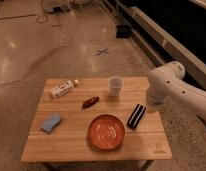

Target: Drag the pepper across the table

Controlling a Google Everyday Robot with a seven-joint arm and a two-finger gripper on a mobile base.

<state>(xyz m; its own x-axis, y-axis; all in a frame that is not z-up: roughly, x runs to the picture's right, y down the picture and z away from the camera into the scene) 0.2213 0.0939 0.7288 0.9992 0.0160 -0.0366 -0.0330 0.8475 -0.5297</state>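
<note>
The pepper is a small dark red-brown tapered thing lying near the middle of the light wooden table, slightly towards the far side. My white arm reaches in from the right. Its lower end with the gripper hangs over the table's right edge, just right of the black bar and well to the right of the pepper. The gripper holds nothing that I can see.
A round orange-red plate sits in front of the pepper. A black rectangular bar lies to the plate's right. A clear cup stands at the back, a white package at the back left, a blue sponge at the left.
</note>
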